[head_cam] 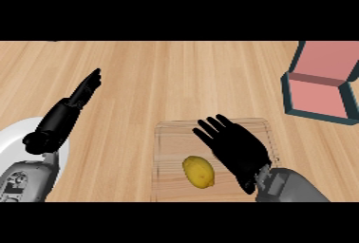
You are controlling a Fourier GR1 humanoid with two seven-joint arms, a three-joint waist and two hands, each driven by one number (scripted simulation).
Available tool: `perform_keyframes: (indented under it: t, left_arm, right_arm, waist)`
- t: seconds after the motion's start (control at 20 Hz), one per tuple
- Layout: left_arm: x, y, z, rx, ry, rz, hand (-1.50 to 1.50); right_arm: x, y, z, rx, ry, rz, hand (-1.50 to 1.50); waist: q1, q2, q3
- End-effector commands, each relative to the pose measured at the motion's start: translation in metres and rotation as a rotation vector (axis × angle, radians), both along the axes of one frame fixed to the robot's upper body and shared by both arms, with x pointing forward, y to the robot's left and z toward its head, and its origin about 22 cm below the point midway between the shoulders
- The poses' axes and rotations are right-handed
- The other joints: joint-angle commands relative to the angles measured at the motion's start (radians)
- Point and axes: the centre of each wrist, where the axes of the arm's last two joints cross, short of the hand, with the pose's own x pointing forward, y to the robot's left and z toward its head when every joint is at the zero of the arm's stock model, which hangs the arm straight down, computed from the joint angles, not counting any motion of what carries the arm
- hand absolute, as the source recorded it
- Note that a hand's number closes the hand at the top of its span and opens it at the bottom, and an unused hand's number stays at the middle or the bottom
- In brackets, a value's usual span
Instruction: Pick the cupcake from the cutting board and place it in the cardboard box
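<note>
Lower centre: cutting board (pixel 175 137) on wooden tabletop (pixel 175 76). A yellow lemon-shaped item (pixel 198 172) lies on it; no cupcake seen. Right hand (pixel 235 144) spread flat above board's right half, fingers straight, holding nothing. Left hand (pixel 84 90) mid-left, fingers straight, empty. Box (pixel 319 97) upper right, well apart. White plate (pixel 14 137) lower left.

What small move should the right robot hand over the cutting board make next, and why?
Probably slide the right robot hand left and back toward the yellow lemon-shaped item. The hand is open and holds nothing, the item lies on the cutting board beside its palm, and the open box stands to the upper right.
</note>
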Motion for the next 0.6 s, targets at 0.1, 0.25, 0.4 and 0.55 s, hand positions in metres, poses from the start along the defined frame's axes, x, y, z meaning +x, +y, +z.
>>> perform_keyframes:
  t: [0.1,0.25,0.4,0.55]
  left_arm:
    - [-0.003,-0.010,0.009,-0.012,0.005,0.001,0.00]
    - [0.012,-0.004,0.007,0.006,-0.012,0.014,0.00]
    - [-0.010,0.011,0.006,0.015,-0.013,0.004,0.00]
    - [0.000,-0.001,-0.005,0.012,0.009,-0.015,0.00]
  right_arm:
    - [-0.006,-0.008,-0.027,-0.037,-0.030,-0.034,-1.50]
    - [0.010,-0.006,-0.012,-0.045,-0.036,-0.036,-1.50]
    - [0.014,-0.003,-0.044,-0.051,-0.019,-0.046,-1.50]
    - [0.024,-0.002,-0.031,-0.032,0.018,-0.049,-1.50]
  waist:
    - [-0.001,-0.001,0.000]
    - [-0.003,0.000,0.000]
    - [0.002,0.000,0.000]
    - [-0.001,0.000,0.000]
